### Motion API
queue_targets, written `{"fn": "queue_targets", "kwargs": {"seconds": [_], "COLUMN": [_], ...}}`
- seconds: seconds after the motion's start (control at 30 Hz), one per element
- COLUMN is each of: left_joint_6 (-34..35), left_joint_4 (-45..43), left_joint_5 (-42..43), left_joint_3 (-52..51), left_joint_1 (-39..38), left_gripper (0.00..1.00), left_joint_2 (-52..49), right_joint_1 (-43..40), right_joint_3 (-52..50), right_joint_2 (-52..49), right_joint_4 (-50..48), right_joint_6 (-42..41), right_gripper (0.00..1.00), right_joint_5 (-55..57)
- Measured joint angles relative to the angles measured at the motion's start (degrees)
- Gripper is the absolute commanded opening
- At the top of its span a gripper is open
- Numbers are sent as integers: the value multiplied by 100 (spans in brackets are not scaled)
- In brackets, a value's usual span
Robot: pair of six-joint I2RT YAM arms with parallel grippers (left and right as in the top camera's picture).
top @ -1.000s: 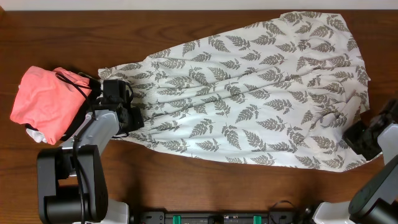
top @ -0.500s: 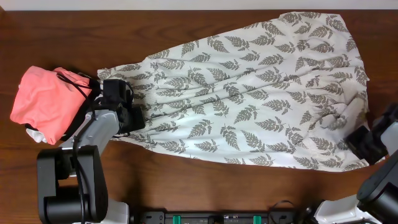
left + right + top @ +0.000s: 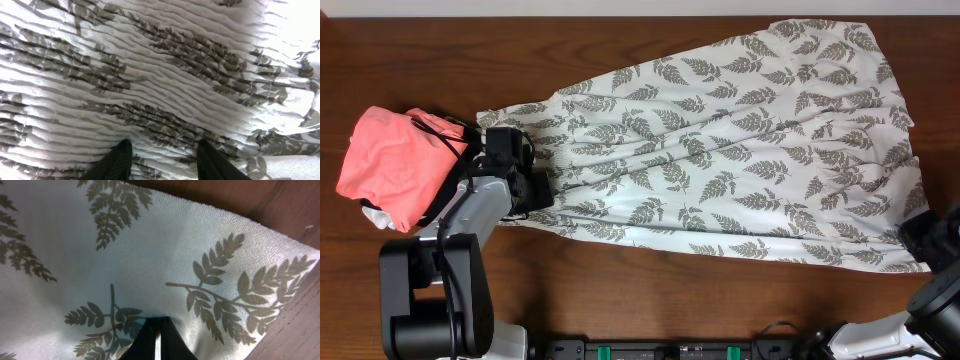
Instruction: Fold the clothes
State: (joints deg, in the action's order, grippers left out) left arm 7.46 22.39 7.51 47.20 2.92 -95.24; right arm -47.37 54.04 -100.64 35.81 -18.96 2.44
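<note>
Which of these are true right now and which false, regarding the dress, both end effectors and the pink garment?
1. The dress lies spread out, unfolded. True.
2. The left end effector is clamped on fabric. False: its fingers stand apart over the smocked part.
3. The right end effector pinches the dress near its hem corner. True.
4. The pink garment lies on the dress. False: it sits beside the narrow end.

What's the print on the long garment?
White garment with grey fern leaves; clearest in right wrist view.
</note>
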Motion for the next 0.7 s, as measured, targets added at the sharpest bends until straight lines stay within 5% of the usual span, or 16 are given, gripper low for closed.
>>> {"fn": "queue_targets", "kwargs": {"seconds": [0.43, 0.7], "left_joint_6": [0, 0], "left_joint_4": [7, 7], "left_joint_5": [2, 2], "left_joint_3": [4, 4], "left_joint_1": [0, 0], "left_gripper": [44, 44], "left_joint_2": [0, 0], "right_joint_1": [-11, 1102], "right_joint_3": [1781, 3067], "right_joint_2": [26, 1027], "right_joint_4": [1626, 1528], "right_joint_6": [293, 944], "right_gripper": [16, 18], "right_joint_5": [-754, -1309]}}
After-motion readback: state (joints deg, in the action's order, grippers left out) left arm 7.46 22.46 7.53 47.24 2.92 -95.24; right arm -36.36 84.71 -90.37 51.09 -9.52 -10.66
